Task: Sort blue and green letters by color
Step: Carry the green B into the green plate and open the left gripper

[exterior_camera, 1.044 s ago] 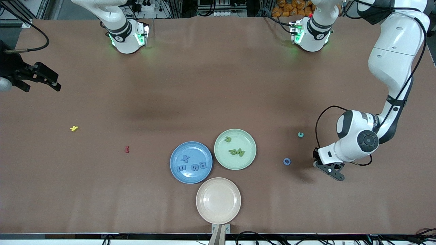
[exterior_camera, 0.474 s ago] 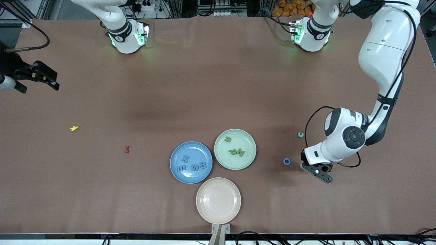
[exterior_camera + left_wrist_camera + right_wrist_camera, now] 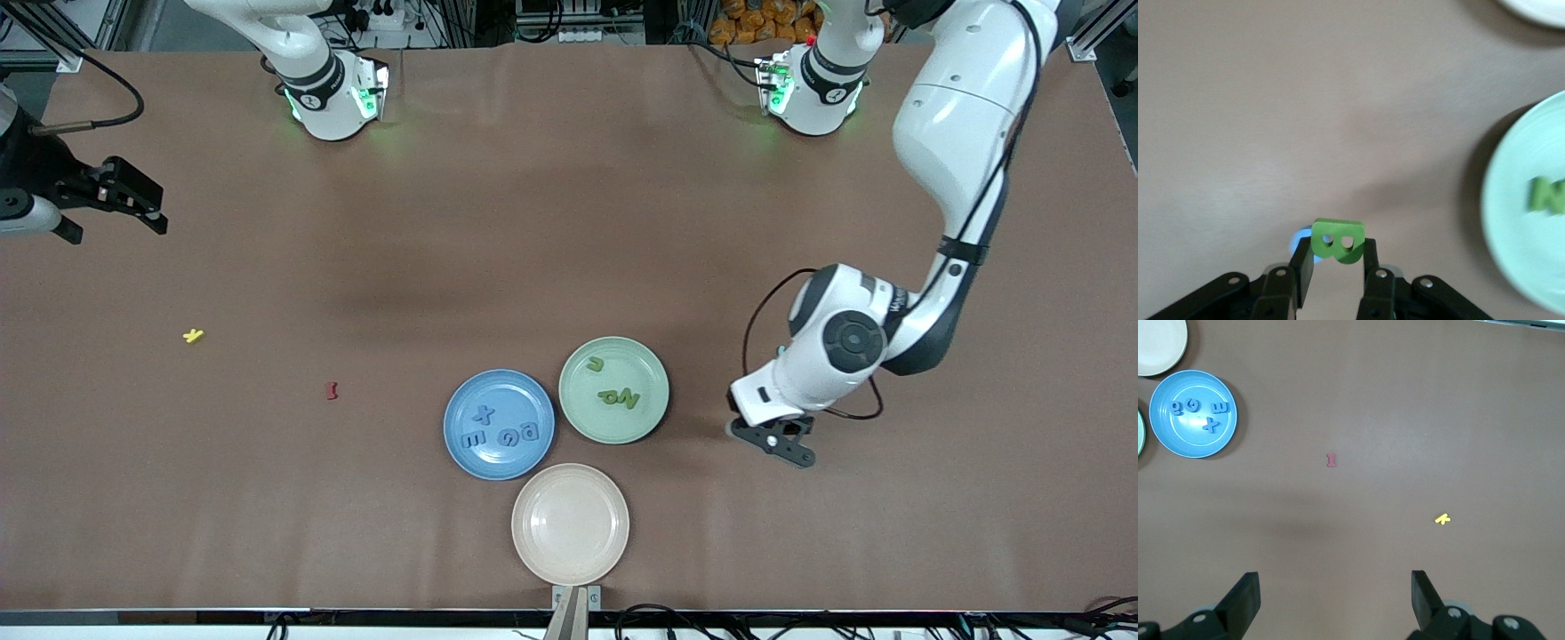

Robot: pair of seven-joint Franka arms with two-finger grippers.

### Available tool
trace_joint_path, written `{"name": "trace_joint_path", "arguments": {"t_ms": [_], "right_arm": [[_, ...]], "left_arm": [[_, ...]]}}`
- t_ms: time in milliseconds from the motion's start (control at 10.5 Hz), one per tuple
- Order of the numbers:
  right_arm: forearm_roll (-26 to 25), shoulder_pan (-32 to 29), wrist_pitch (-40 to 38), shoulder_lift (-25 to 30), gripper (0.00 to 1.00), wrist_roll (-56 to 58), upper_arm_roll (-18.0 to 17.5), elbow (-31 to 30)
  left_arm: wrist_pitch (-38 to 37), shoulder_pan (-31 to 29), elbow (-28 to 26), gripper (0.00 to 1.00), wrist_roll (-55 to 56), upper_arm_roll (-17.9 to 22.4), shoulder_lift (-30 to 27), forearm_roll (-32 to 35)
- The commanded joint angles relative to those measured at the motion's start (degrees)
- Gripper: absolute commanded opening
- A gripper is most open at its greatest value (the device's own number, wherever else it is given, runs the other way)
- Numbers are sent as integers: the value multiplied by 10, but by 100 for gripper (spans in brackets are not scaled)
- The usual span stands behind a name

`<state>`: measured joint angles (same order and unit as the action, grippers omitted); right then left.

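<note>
My left gripper (image 3: 770, 436) is shut on a lime green letter B (image 3: 1338, 241), held upright between its fingers over the bare table, toward the left arm's end from the green plate (image 3: 642, 360). A blue letter O (image 3: 1299, 239) peeks out on the table just under the fingers. The green plate holds green letters U (image 3: 596, 363) and N and P (image 3: 620, 396). In the blue plate (image 3: 514, 394) lie blue letters X (image 3: 483, 413), E (image 3: 474, 439), G (image 3: 508, 436) and 6 (image 3: 528, 433). My right gripper (image 3: 108, 206) waits open and empty at the right arm's end.
An empty beige plate (image 3: 570, 484) sits nearest the front camera, close to the other two plates. A dark red piece (image 3: 332, 390) and a yellow letter (image 3: 193, 335) lie toward the right arm's end of the brown table.
My left arm has carried the green B toward the green plate and now hangs over the blue O, hiding it in the front view. The right gripper barely shifted.
</note>
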<state>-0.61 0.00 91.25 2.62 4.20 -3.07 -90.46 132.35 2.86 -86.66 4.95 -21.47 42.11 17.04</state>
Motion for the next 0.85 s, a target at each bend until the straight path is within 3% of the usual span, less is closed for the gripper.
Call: {"name": "trace_joint_path", "arguments": {"t_ms": [0,190,380,474,569,664,759], "right_arm": [[-5,0,-13,5,100,8,1,4],[11,-5,-48,7,100,54,8,5],[98,-22,-71,12,100,118,47,4],[100,-24,-76,19,100,142,62,3],[98,-25,-75,26,100,145,76,5],[84,-25,-75,44,100,140,82,5],[53,-24,-78,48,100,138,78,2]], "left_arm": [[-14,73,46,0,151,6,13,-26],[27,106,55,0,224,7,36,-26],[91,135,55,0,294,9,67,-26],[112,150,56,0,325,13,74,-26],[116,162,55,5,351,16,75,-25],[116,167,53,21,372,16,72,-25],[115,175,51,24,386,16,65,-22]]}}
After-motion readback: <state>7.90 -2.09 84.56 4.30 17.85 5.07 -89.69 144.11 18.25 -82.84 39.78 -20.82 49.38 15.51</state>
